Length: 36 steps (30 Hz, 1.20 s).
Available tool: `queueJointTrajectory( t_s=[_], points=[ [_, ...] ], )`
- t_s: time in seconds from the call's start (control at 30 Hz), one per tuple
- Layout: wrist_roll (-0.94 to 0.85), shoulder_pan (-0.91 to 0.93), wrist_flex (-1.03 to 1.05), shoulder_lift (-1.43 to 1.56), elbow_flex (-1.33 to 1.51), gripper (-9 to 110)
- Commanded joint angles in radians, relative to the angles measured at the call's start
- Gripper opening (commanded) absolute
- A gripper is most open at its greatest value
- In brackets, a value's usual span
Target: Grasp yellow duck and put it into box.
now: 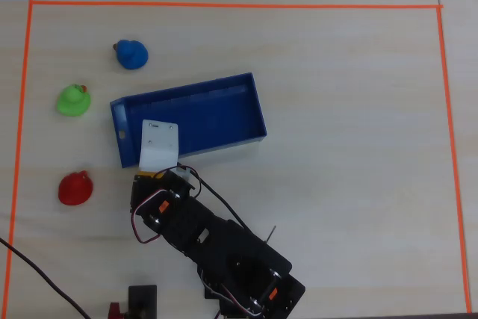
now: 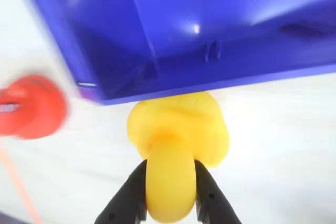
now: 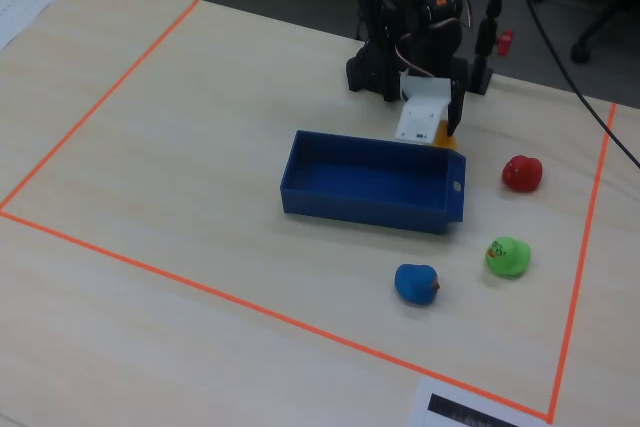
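In the overhead view the yellow duck [image 1: 153, 174] shows only as a sliver under the arm's white wrist plate [image 1: 160, 145], and the end effector cannot be made out beneath that plate. In the wrist view the box [image 2: 210, 30] is cut off by the top and right edges, the red duck [image 2: 31, 107] is smeared by blur and clipped at the left edge, and the black fingers [image 2: 128, 198] run off the bottom edge. In the fixed view the yellow duck [image 3: 444, 134] is mostly hidden behind the box wall and white plate.
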Motion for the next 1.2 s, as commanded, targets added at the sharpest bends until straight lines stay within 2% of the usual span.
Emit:
queueJointTrajectory(
  t_s=[0.0, 0.13, 0.27, 0.4, 0.7, 0.83, 0.93, 1.17],
  points=[
    [-0.049, 0.057, 0.25, 0.061, -0.295, 0],
    [-0.084, 0.095, 0.39, 0.043, -0.497, 0],
    [-0.106, 0.126, 0.408, 0.023, -0.54, 0],
    [-0.124, 0.17, 0.324, -0.002, -0.482, 0],
    [-0.261, 0.399, 0.015, -0.107, -0.331, 0],
    [-0.279, 0.465, -0.037, -0.137, -0.334, 0],
    [-0.302, 0.483, -0.018, -0.143, -0.334, 11],
    [-0.322, 0.508, 0.017, -0.133, -0.337, 28]
  ],
)
